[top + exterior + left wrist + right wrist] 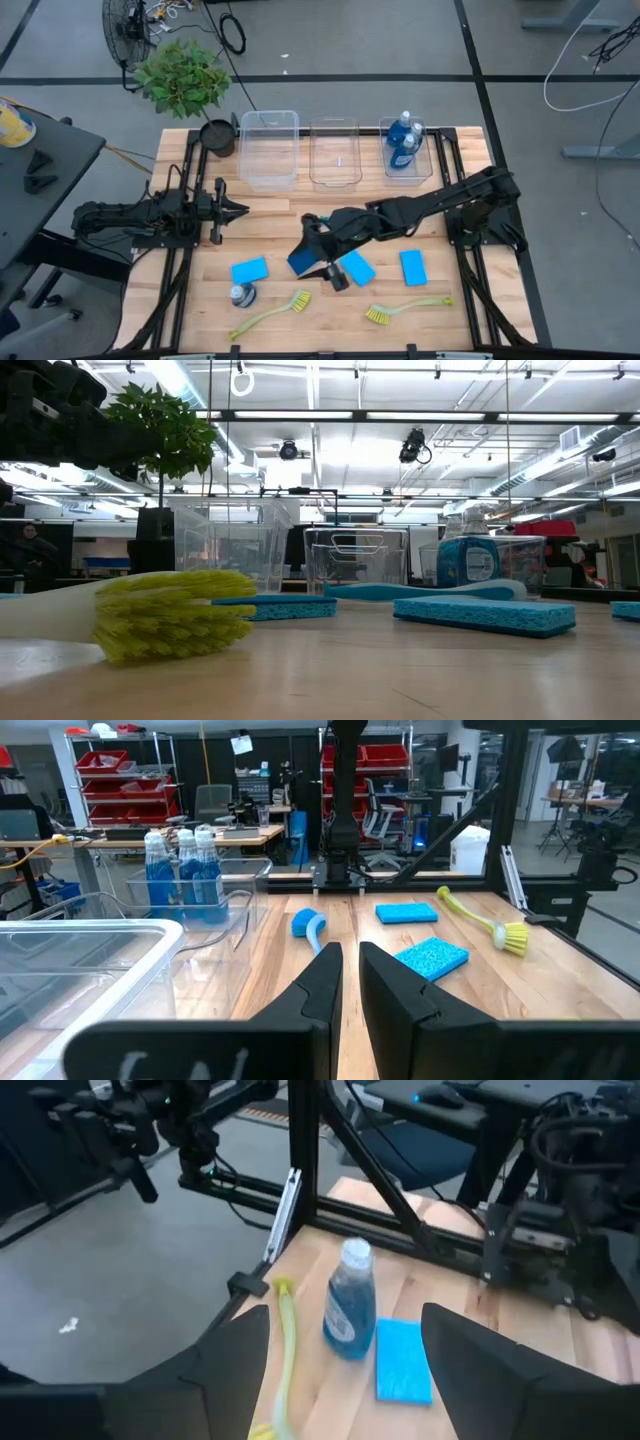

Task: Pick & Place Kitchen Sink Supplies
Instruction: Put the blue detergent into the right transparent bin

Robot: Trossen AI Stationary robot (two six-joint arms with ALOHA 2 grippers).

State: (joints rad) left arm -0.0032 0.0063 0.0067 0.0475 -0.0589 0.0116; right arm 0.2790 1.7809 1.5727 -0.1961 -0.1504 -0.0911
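My right gripper hangs open above the table's middle, over a darker blue sponge that lies flat; its fingers frame a lone blue bottle standing near the near-left corner. Light blue sponges lie flat on the wood. Two yellow-green brushes lie along the near edge. The blue brush lies under the right arm. Three bottles stand in the far right bin. My left gripper waits at the table's left, shut and empty.
Three clear bins stand in a row along the far edge. A potted plant sits at the far-left corner. Bare wood lies between the left gripper and the bins.
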